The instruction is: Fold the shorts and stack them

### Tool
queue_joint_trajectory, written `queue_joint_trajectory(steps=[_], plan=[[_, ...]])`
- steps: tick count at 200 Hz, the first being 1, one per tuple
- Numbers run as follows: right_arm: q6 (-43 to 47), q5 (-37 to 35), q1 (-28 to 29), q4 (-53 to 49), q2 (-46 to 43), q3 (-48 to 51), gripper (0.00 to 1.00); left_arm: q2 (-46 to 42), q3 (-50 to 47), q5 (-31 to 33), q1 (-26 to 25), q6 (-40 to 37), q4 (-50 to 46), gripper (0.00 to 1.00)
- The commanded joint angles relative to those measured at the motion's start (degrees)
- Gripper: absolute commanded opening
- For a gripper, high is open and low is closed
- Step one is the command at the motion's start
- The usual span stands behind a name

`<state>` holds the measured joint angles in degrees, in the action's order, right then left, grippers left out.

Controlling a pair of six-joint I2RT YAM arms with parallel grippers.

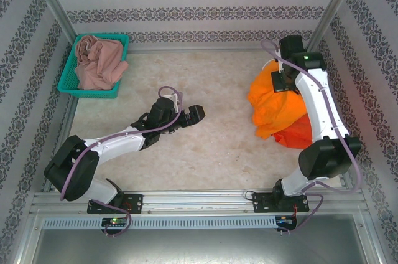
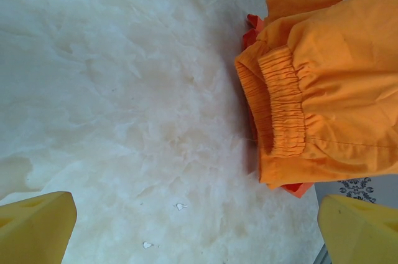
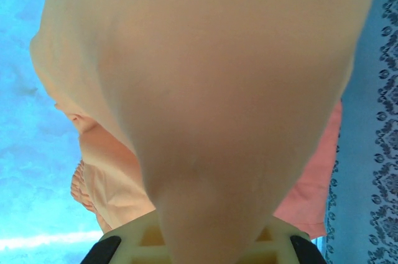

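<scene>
Where the right jaws meet, closed tight on a pinch of cloth, the bright orange shorts (image 1: 273, 99) fall away from them in a smooth cone, as the right wrist view shows. The fabric is thin and limp and takes its shape wholly from the point of hold. Beyond that pinch the garment spreads in loose folds near the right edge of the table (image 1: 217, 158), toward the far right corner. Its lower part lies on the red-orange shorts (image 1: 297, 134), which show beneath it on the near side. The left jaws, spread to their full width and holding nothing, hover over the middle of the table, well apart from the pile and facing it. Between their yellow fingertips (image 2: 37, 223) the left wrist view shows the gathered elastic waistband (image 2: 283, 99) of the bright orange shorts. Judgement on handling: light, soft, not fragile, likely to sag and crease under a single hold, and liable to drag the pair below. The waistband is the firmest part, so its free end, or a hem corner opposite the right jaws, looks the best place for a second hold to stretch the cloth flat. Dusty pink shorts (image 1: 99, 65) lie crumpled in a teal mesh basket (image 1: 87, 93) at the far left corner.
</scene>
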<state>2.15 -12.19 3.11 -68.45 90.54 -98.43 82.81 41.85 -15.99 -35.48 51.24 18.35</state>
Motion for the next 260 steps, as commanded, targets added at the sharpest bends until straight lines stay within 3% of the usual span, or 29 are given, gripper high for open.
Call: queue_joint_trajectory(steps=[1, 56, 102, 124, 144, 168, 180, 186, 197, 215, 260], plan=[[1.7, -1.3, -1.2, -2.2, 0.1, -4.3, 0.00, -0.5, -0.6, 1.1, 0.8, -0.5, -0.3, 1.00], [4.1, -5.2, -6.0, -1.6, 2.3, -4.1, 0.00, -0.5, -0.6, 0.8, 0.9, -0.6, -0.6, 1.00], [7.0, -9.9, -11.2, 5.8, 5.0, 0.7, 0.00, -0.9, -0.9, 0.3, 1.6, -0.8, -1.2, 1.00], [9.9, -14.6, -12.5, 11.2, 5.6, 4.9, 0.17, -1.6, -1.2, 0.3, 2.1, -0.9, -1.9, 1.00], [10.5, -19.5, -14.6, 13.1, 7.5, 5.9, 0.25, -3.0, -1.9, 0.4, 2.9, -1.1, -2.4, 1.00], [7.7, -22.2, -17.5, 11.2, 9.6, 2.6, 0.64, -5.5, -2.9, 0.8, 3.9, -1.4, -3.8, 1.00], [5.3, -20.7, -18.0, 9.7, 9.6, 0.5, 0.89, -7.2, -3.3, 1.3, 4.5, -1.8, -4.9, 1.00], [4.3, -19.4, -18.0, 9.1, 9.3, -0.2, 0.97, -8.1, -3.4, 1.6, 4.8, -2.0, -5.6, 1.00], [2.2, -15.9, -17.6, 8.1, 8.3, -1.3, 0.98, -9.8, -3.4, 2.2, 5.5, -2.6, -7.1, 1.00], [-1.1, -3.9, -16.2, 8.4, 4.8, 0.0, 0.98, -13.1, -3.2, 3.3, 7.1, -4.1, -10.3, 1.00], [-11.6, 24.9, -11.6, 19.4, -4.3, 13.2, 0.97, -21.1, 1.3, 5.5, 14.9, -9.8, -22.2, 1.00]])
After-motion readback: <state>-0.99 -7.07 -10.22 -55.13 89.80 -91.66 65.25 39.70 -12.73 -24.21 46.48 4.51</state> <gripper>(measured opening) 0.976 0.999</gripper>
